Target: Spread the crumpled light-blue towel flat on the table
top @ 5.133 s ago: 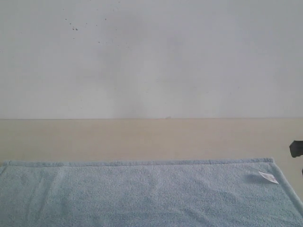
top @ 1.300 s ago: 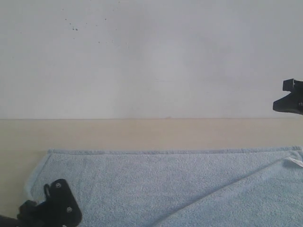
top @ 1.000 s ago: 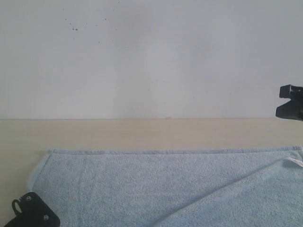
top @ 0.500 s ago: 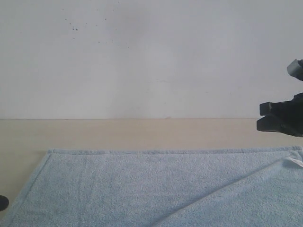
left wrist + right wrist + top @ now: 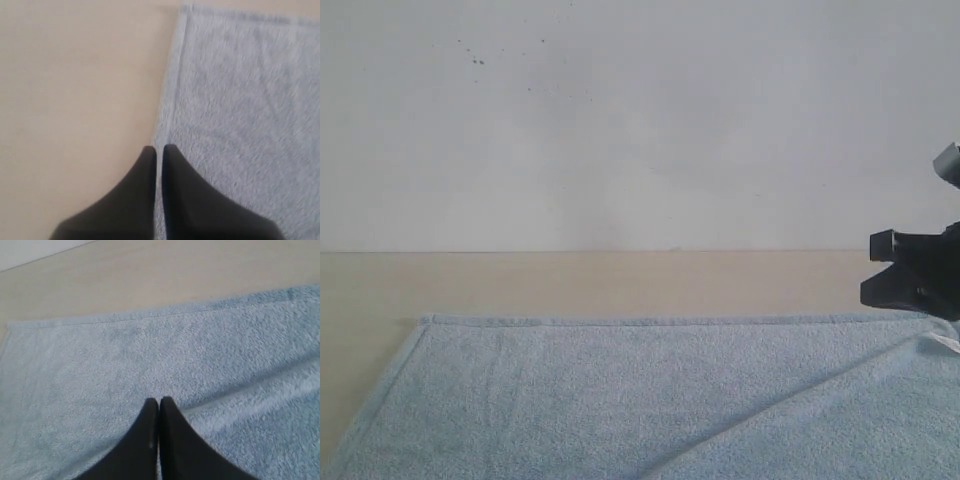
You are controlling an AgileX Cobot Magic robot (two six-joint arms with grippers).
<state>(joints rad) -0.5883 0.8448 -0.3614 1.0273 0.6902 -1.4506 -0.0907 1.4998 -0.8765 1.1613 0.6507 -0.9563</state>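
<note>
Left gripper [image 5: 159, 148] and right gripper [image 5: 159, 400] are both pinched closed, nothing in either. Left hangs over the towel [image 5: 240, 100] edge, right over its middle.

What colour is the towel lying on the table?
The towel is a plain pale light blue, seen best in the right wrist view.
</note>
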